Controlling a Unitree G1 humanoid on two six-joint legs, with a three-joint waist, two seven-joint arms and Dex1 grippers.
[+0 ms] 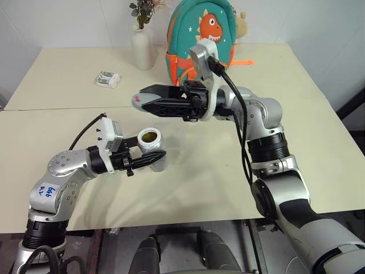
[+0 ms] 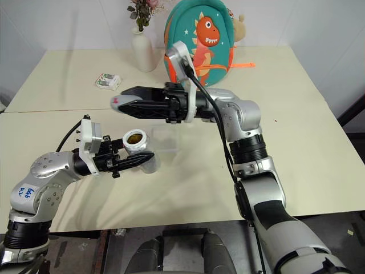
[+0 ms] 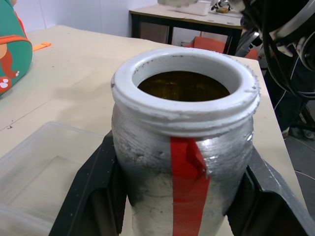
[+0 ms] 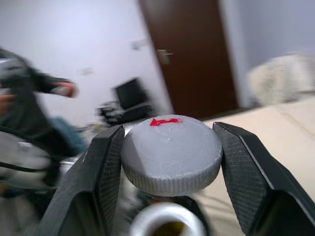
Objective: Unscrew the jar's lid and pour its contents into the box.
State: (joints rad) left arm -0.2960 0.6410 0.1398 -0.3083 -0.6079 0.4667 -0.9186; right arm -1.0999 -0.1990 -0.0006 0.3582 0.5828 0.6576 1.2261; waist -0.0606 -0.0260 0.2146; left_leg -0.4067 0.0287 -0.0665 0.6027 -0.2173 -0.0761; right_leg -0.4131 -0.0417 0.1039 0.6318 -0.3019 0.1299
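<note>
The left pincer is clamped on the jar, holding it upright and open-mouthed above the near-left counter so nothing spills, while the right pincer, gripping the removed lid, holds it clear above, leaving the box just beside the jar for pouring.

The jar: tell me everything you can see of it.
The jar is a small silver-grey metal cylinder with a strip of red tape down its side and a thick white threaded rim. It stands open, lid off, with something brown visible inside. It is roughly upright, clamped at the body between the left gripper's two black fingers, beside the clear plastic box on the table. The lid, grey with a red mark and a ribbed edge, is held above it in the right gripper.
</note>
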